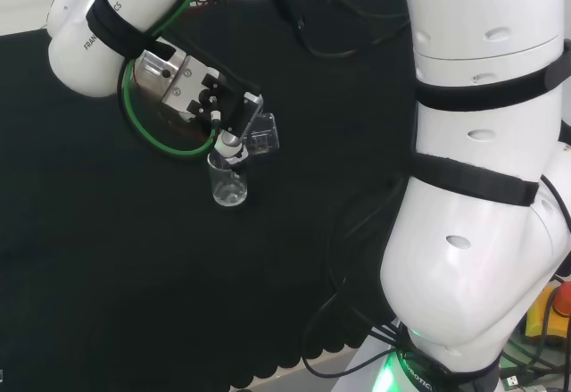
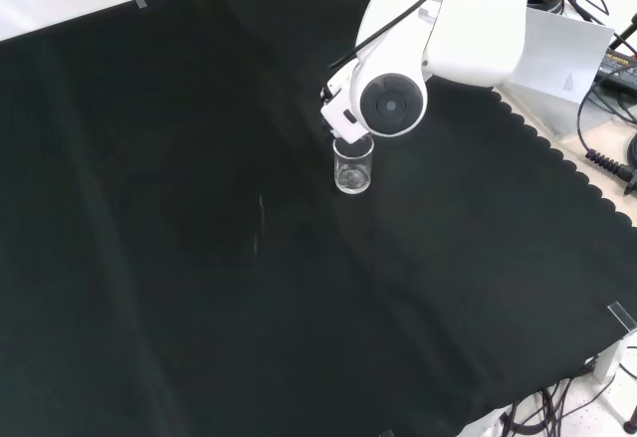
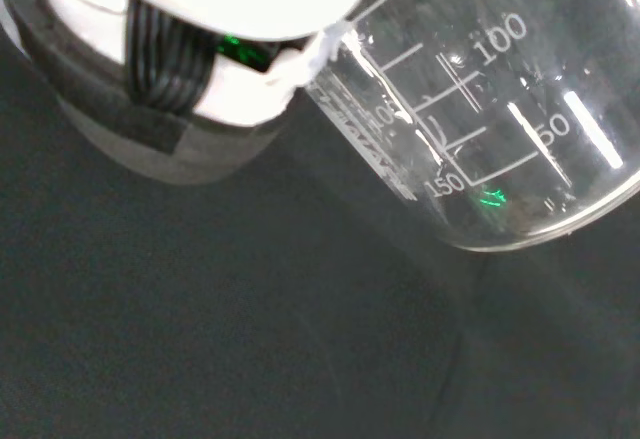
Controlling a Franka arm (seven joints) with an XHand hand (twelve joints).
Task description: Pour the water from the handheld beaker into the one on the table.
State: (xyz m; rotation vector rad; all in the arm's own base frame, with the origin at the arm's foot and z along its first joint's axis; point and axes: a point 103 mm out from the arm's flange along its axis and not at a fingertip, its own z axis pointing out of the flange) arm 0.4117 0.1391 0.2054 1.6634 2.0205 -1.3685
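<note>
My hand [image 1: 207, 91] grips the tilted beaker [image 1: 260, 133] directly above the standing beaker [image 1: 228, 184]; pouring appears under way, completion unconfirmed.

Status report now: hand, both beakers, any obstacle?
Hand shut on handheld beaker, tilted above table beaker. Table beaker upright on the black cloth. No obstacle seen.

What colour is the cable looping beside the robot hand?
Green cable, clearest in the head view.
</note>
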